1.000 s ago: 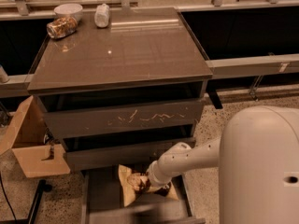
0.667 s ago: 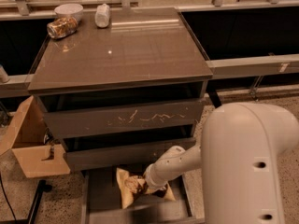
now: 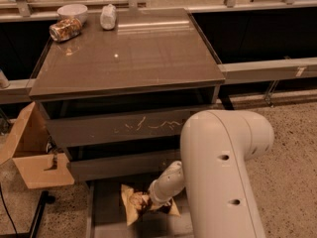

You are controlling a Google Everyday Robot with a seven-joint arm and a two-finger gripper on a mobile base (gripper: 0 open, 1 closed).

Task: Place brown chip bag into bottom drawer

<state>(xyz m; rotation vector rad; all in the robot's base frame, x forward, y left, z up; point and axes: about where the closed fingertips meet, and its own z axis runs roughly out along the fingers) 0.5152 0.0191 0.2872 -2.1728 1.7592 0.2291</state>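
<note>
The end effector [image 3: 143, 203] is positioned low in the camera view, inside the open bottom drawer [image 3: 103, 208], at the end of a slim white forearm [image 3: 167, 183] that descends from the left side of a large white arm housing [image 3: 225, 167]. The end effector is in contact with the chip bag [image 3: 129, 211] and overlaps the bag's right part; whether it is clamped on the bag or merely resting against it cannot be told, because the dark tip merges with the dark foil. The chip bag lies in the bottom drawer, toward the drawer's middle, with a tan end pointing up and to the left and its dark brown body partly hidden by the end effector. The drawer floor is visible as a flat grey-brown strip to the left of the bag, bounded by a thin side rail. Two levels above the bottom drawer sits a closed drawer front [image 3: 143, 127] marked with pale scratches. The cabinet surface [image 3: 129, 58] above it carries three items at its far left corner: a white bowl [image 3: 72, 12], a speckled packet [image 3: 65, 29] lying on its side just in front of the bowl, and a small white bottle [image 3: 107, 16] to the right of the bowl. An open cardboard box [image 3: 35, 158] stands on the floor to the left of the cabinet.
</note>
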